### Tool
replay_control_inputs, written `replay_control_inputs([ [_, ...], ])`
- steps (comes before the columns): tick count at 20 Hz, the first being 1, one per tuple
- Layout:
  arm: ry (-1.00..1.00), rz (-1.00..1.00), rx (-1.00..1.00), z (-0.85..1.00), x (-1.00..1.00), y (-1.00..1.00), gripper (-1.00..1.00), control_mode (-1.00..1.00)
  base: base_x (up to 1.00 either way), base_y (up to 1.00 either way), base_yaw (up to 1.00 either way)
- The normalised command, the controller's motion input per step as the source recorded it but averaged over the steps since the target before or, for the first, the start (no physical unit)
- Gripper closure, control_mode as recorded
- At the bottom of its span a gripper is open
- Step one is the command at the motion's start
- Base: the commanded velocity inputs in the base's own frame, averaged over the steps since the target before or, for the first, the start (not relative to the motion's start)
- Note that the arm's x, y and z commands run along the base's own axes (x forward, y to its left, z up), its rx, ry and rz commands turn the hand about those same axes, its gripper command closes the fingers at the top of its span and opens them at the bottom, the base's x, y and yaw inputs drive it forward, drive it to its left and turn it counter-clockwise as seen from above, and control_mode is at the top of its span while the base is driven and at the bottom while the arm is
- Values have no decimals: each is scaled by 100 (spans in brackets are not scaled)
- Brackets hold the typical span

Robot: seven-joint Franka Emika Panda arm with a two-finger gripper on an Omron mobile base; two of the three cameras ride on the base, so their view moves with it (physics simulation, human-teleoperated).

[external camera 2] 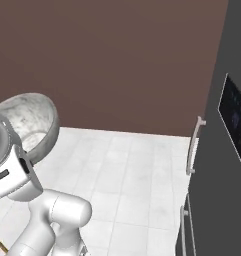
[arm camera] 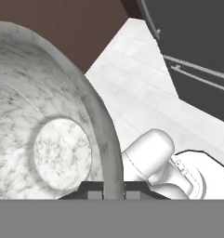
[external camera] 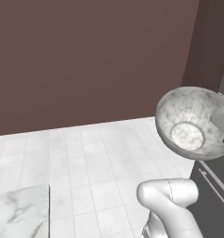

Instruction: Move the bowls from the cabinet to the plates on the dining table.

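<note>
The marbled bowl (external camera: 193, 122) hangs in the air, tipped on its side so that its open mouth faces the left base camera and its flat inner bottom shows as a pale disc. The gripper (arm camera: 114, 189) is closed tight on the bowl's rim, one finger inside the wall and one outside, as the hand view shows; there the rim runs up as a thick curved edge from between the fingertips. In the right base view the bowl (external camera 2: 29, 125) sits at the far left edge, just above the white hand, and part of it is cut off by the frame.

Below the bowl lies a white tiled floor (external camera: 95, 162), bare and wide between the arm and the brown wall (external camera: 85, 60). The wall stands well behind the bowl. To the robot's right, a tall dark appliance (external camera 2: 222, 165) stands with vertical silver handles (external camera 2: 193, 145); the bowl's far rim is near its front in the left base view, though whether they touch I cannot tell. A dark panel (external camera 2: 236, 120) on that front carries faint marks too small to read. A corner of marble top (external camera: 20, 211) shows at the lower left, well apart from the bowl.
</note>
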Motion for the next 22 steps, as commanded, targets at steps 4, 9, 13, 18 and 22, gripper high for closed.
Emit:
replay_control_inputs([
  [4, 0, 0, 0, 0, 0, 0, 100, 100, 99, 0, 0],
  [9, 0, 0, 0, 0, 0, 0, 100, 100, 100, 0, 0],
  [13, 0, 0, 0, 0, 0, 0, 100, 100, 100, 0, -1],
  [18, 0, 0, 0, 0, 0, 0, 100, 100, 96, 0, -1],
  [22, 0, 0, 0, 0, 0, 0, 100, 100, 75, 5, -1],
])
